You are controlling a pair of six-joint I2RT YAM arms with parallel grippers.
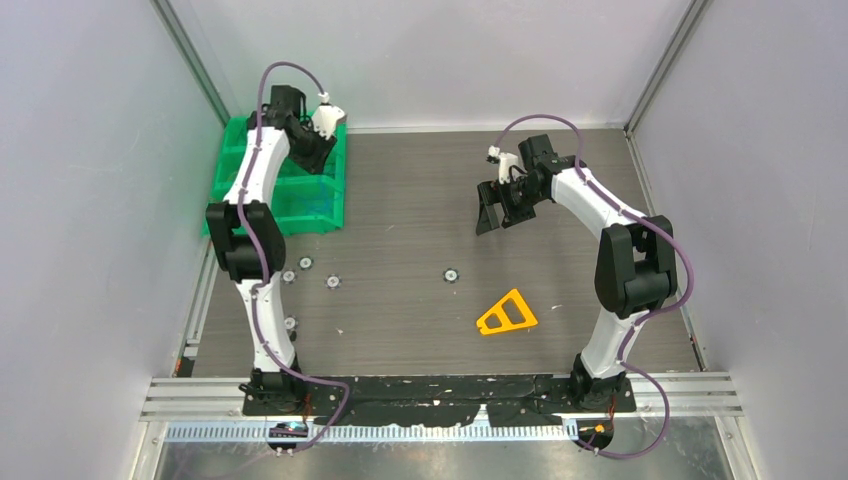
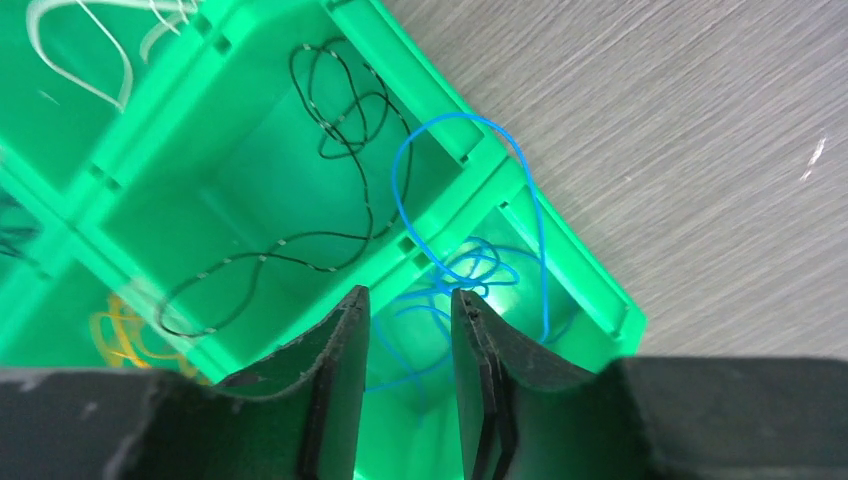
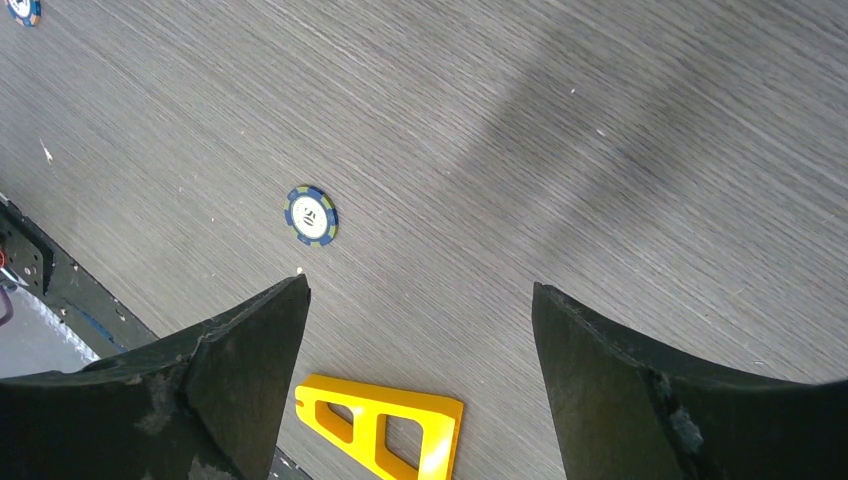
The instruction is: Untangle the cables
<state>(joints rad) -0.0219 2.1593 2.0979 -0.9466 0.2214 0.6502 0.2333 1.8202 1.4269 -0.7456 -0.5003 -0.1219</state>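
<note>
— Grey table [image 1: 420, 200] looks quiet. How far along are we?
— Nearly sorted, I'd say. The cables [image 2: 470, 268] lie by colour in the green bin [image 1: 310, 208], but the blue cable [image 2: 456, 115] loops over a divider into the black cable [image 2: 327, 125]'s compartment.
— Grippers?
— My left gripper [image 2: 410, 295] hovers narrowly parted over the blue bunch, gripping nothing I can see. The right gripper [image 3: 420, 287] gapes wide, empty, above the table.
</note>
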